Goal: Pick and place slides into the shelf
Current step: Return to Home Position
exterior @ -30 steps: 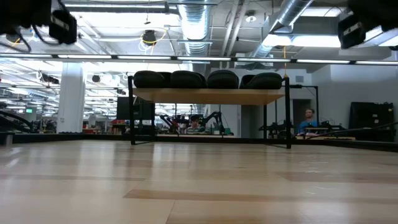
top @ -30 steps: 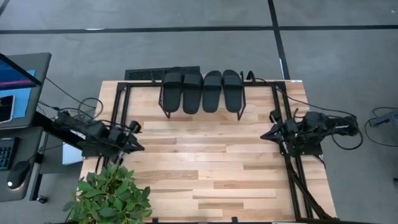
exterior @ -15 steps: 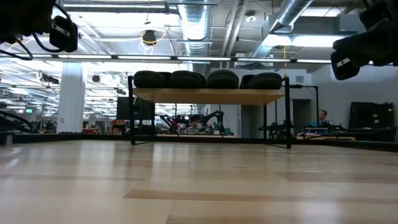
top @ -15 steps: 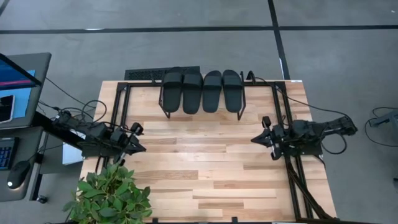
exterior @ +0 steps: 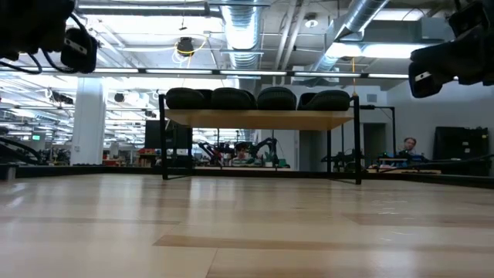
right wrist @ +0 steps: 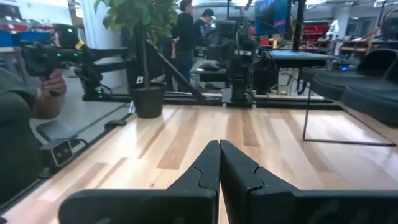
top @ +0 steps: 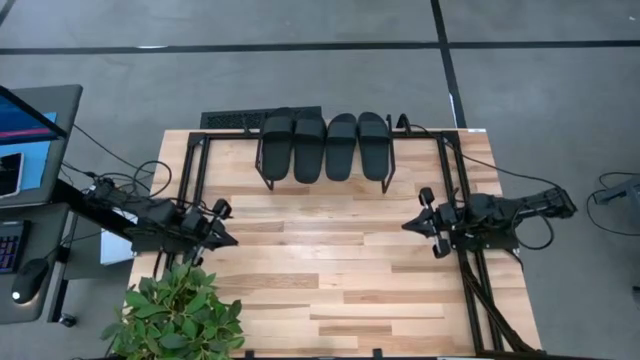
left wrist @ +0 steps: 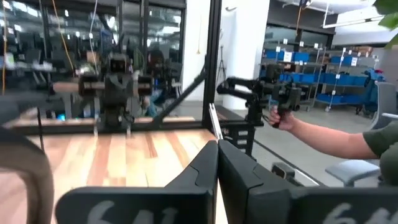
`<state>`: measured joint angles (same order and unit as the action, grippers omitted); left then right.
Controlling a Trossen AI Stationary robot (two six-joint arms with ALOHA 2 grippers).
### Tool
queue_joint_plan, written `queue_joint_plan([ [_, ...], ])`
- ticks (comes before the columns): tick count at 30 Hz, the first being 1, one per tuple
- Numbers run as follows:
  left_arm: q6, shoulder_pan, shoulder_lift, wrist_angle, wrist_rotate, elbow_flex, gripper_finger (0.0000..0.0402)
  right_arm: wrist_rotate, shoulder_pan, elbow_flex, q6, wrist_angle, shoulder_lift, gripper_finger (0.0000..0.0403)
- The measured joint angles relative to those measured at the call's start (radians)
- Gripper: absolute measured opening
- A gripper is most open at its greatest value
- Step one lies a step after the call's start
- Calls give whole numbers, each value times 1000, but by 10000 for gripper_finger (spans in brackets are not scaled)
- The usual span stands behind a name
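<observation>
Several black slides (top: 325, 146) lie side by side on the shelf (exterior: 262, 119), soles down on its light wood top, at the middle of the table's far edge; in the low view the slides (exterior: 231, 98) show as dark humps in a row. My left gripper (top: 234, 240) hovers shut by the table's left edge, pointing toward the middle; its fingers (left wrist: 217, 149) hold nothing. My right gripper (top: 405, 227) hovers shut by the right edge, pointing toward the middle, with the shut fingers (right wrist: 219, 146) empty too. Both are well above the wood and far from the shelf.
A potted plant (top: 180, 315) stands at the near left corner, just in front of my left arm. Black frame rails (top: 195, 170) run along both sides of the table. A person's hand with a hand-held device (left wrist: 283, 115) shows beyond the table's edge.
My right gripper has come down and moved a little toward the table's middle, its fingers levelling out; it stays shut. My left gripper has sunk slightly. The slides and the shelf have not moved.
</observation>
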<state>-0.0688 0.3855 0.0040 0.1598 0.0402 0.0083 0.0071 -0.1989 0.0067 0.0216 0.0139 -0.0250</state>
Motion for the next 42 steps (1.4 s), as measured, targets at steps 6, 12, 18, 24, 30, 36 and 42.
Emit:
queue_joint_plan([
  [6,-55,0,0,-118,0,0,0,-2,18,0,12,0,0,0],
  [12,-21,0,9,-123,-12,0,0,-3,18,0,12,0,-1,0],
  [18,-17,0,9,-123,-9,-1,0,-3,18,-1,12,0,-1,0],
  [24,-14,0,9,-123,-9,-1,0,-3,18,-1,12,0,-1,0],
  [30,2,0,9,-123,-9,-1,0,-3,18,-1,12,0,-1,0],
  [36,13,0,9,-123,-8,-1,0,-3,18,-1,12,-1,-1,0],
  [42,19,0,9,-124,-8,-1,0,-3,18,-2,12,-1,-1,0],
])
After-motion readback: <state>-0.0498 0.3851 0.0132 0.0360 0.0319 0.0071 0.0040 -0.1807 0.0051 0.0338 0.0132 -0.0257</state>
